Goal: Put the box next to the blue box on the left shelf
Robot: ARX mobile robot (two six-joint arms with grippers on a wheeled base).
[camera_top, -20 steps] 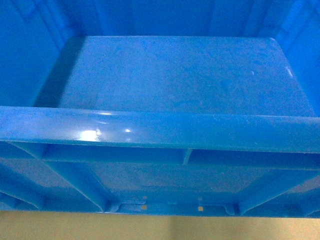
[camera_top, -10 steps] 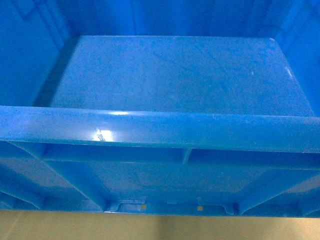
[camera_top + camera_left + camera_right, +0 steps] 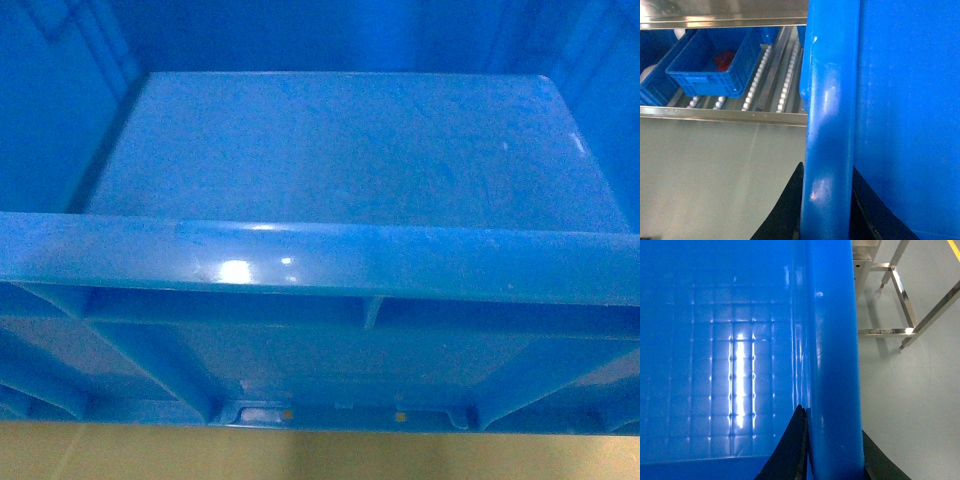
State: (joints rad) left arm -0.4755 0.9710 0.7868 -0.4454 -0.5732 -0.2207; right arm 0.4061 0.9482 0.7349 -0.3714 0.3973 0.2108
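One large blue box fills the head view, open at the top; both wrist views show its rim, with two dark fingers astride it in the left wrist view and two more in the right wrist view, four in all. On the one roller shelf in the left wrist view sits one whole small blue crate with one red item inside; parts of further blue crates show at the edges, too cropped to count; about four roller tracks are visible; one metal frame stands on the floor in the right wrist view.
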